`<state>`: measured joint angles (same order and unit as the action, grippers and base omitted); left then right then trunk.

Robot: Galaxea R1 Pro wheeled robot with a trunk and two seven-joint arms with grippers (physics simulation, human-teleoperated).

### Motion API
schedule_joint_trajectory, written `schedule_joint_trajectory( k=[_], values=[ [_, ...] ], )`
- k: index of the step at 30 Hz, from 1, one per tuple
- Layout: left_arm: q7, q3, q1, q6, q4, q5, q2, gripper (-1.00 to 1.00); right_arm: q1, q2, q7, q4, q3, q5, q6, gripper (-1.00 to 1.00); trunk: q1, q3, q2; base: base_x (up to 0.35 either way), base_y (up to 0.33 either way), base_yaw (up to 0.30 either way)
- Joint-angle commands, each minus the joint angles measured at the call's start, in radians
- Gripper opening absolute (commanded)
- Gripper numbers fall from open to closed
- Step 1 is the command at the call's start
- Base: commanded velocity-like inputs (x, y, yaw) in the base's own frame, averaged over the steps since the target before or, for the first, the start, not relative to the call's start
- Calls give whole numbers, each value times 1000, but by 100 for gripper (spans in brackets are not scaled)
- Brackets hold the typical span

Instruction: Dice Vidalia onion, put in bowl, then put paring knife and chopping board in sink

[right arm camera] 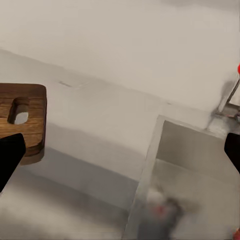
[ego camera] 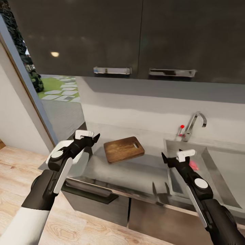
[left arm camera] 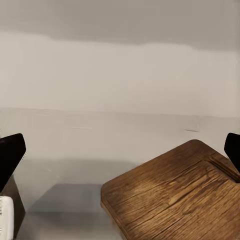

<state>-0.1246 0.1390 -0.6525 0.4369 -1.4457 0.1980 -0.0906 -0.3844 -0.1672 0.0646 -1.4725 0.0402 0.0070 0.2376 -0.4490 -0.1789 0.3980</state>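
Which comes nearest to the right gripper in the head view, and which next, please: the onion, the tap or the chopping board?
From the right gripper:
1. The onion, a pinkish lump in the sink, just beside the gripper on its outer side.
2. The tap, behind the basin by the back wall.
3. The chopping board, on the countertop towards the left arm.

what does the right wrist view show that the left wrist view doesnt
The right wrist view takes in the sink with its steel basin, a blurred reddish shape low in the basin that may be the Vidalia onion, part of the tap, and the chopping board's whole slot handle hole. The left wrist view has the board's plain rounded corner and wood grain. Both share the chopping board, the grey countertop and the pale wall.
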Motion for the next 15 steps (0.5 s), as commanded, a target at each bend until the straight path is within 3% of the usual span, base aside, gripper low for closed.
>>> schedule_joint_trajectory(
  k=[1, 9, 15],
  values=[
    [0, 1, -1, 6, -2, 6, -1, 100, -12, 0, -3, 1, 5, 0, 35, 100, -1, -2, 2, 241, 176, 0],
    [0, 1, -1, 6, -2, 6, -1, 100, -20, 0, -3, 4, 10, -1, 59, 100, -1, -2, 2, 239, 233, 0],
    [0, -1, -1, 6, -2, 6, -1, 100, -21, 0, -3, 4, 40, -1, 60, 100, -1, -2, 2, 249, 189, 0]
  ],
)
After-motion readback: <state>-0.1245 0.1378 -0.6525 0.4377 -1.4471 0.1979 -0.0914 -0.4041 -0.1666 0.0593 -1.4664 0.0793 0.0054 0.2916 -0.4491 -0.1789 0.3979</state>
